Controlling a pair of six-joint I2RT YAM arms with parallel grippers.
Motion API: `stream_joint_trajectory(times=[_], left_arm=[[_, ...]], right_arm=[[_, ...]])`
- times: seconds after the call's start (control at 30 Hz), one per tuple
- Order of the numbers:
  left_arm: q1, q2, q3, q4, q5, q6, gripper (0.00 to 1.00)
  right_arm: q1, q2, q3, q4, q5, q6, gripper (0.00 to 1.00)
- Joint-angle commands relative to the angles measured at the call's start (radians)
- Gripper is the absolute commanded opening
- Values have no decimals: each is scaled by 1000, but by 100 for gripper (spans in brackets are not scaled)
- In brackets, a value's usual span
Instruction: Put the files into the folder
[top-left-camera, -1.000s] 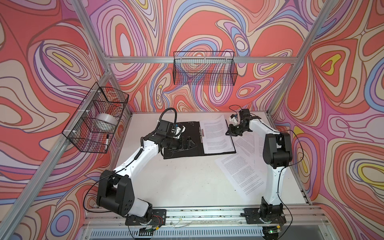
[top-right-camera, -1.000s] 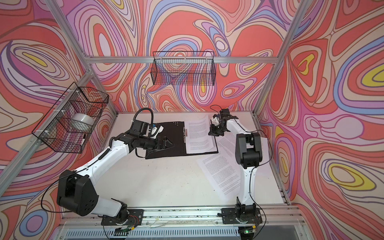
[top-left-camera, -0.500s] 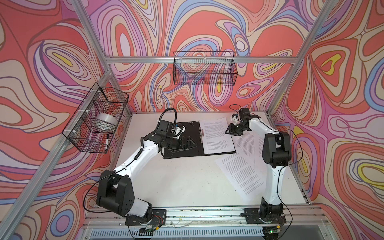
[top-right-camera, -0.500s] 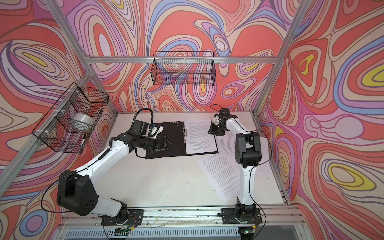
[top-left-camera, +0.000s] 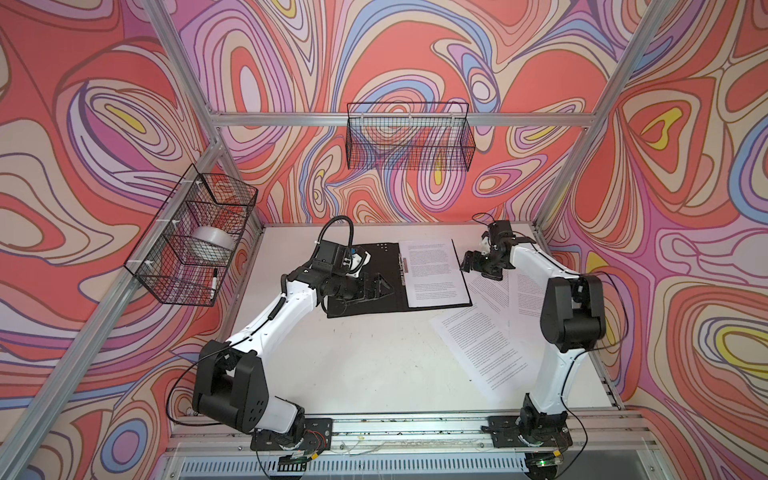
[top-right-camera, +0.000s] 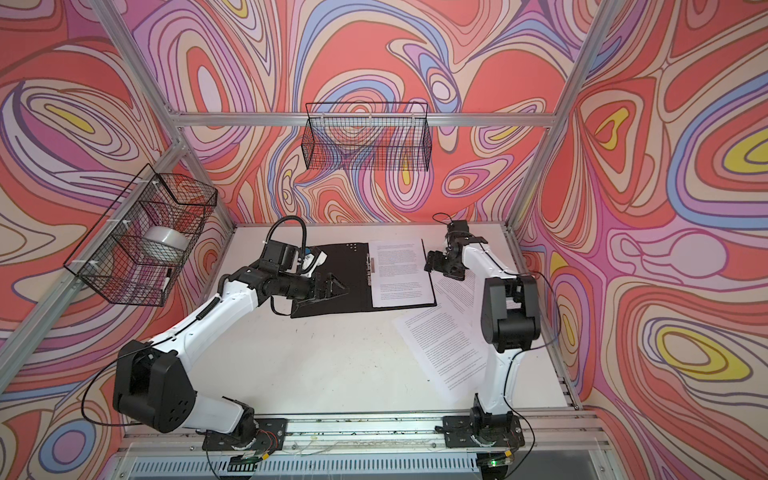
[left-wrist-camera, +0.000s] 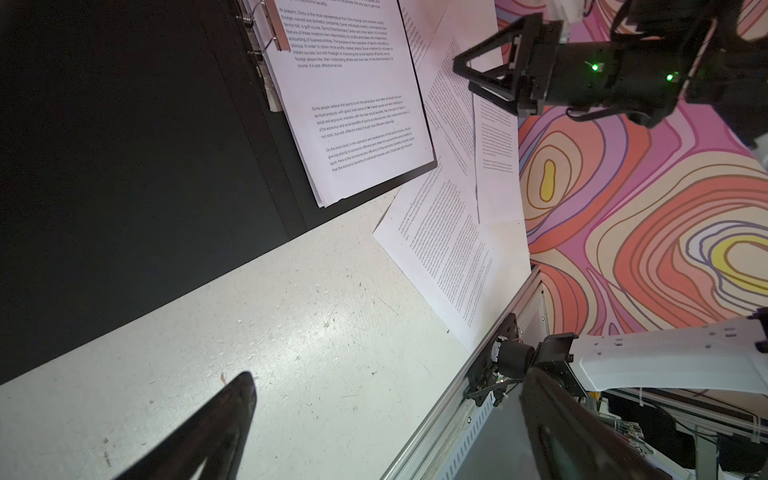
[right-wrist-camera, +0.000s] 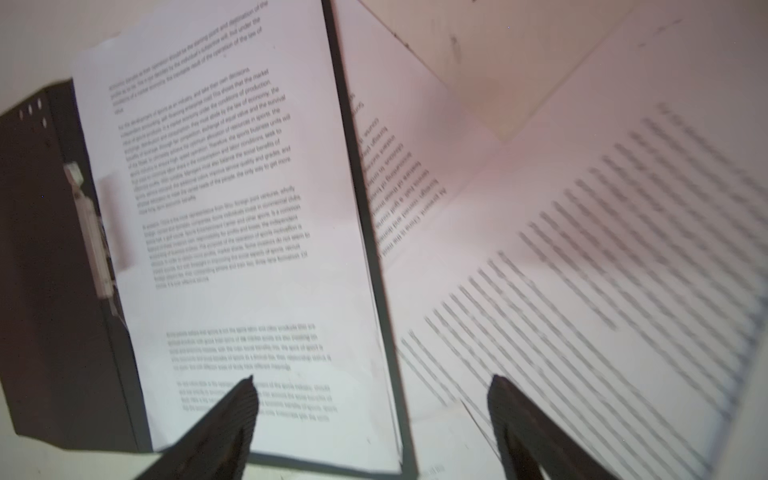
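Right gripper: jaws are standing spread wide and gripping nothing. It is hovering just right of the folder, above loose paper.
Left gripper: jaws are likewise standing spread and empty. It is hanging over the near part of the folder's left half; it is not touching the folder.
Folder: lying open and flat at the far middle of the table, black inside faces showing, with a metal clip sitting along the spine.
Stack of files: resting on the folder's right half.
Loose files: lying overlapped on the table right of the folder, some passing under the right arm.
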Motion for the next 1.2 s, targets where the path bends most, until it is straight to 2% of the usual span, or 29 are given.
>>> stream_joint_trajectory(times=[0.0, 0.13, 0.37, 0.47, 0.5, 0.6, 0.73, 0.87, 0.97, 1.17], left_arm=[[10, -16, 3, 0, 1, 9, 100], [9, -12, 7, 0, -32, 55, 100], [9, 48, 1, 34, 24, 17, 100], [1, 41, -13, 57, 65, -26, 100], [-6, 38, -8, 52, 82, -34, 100], [-43, 21, -17, 82, 123, -60, 100], [-105, 23, -9, 88, 161, -82, 100], [-203, 57, 23, 38, 107, -85, 100], [-289, 73, -11, 122, 105, -188, 100], [-447, 128, -10, 228, 12, -325, 100]], right_arm=[[-37, -160, -101, 7, 76, 100, 98], [-59, -373, -275, -17, 167, 193, 98], [-101, -606, -544, -172, 134, 386, 93], [-102, -701, -667, -134, 110, 443, 93], [-102, -721, -706, -104, 97, 449, 98], [-102, -735, -778, -71, 74, 469, 98], [-102, -707, -807, -28, 60, 429, 98], [-86, -642, -809, -29, 20, 414, 98], [-55, -656, -836, -6, -1, 421, 97], [7, -659, -860, 6, -19, 445, 95]])
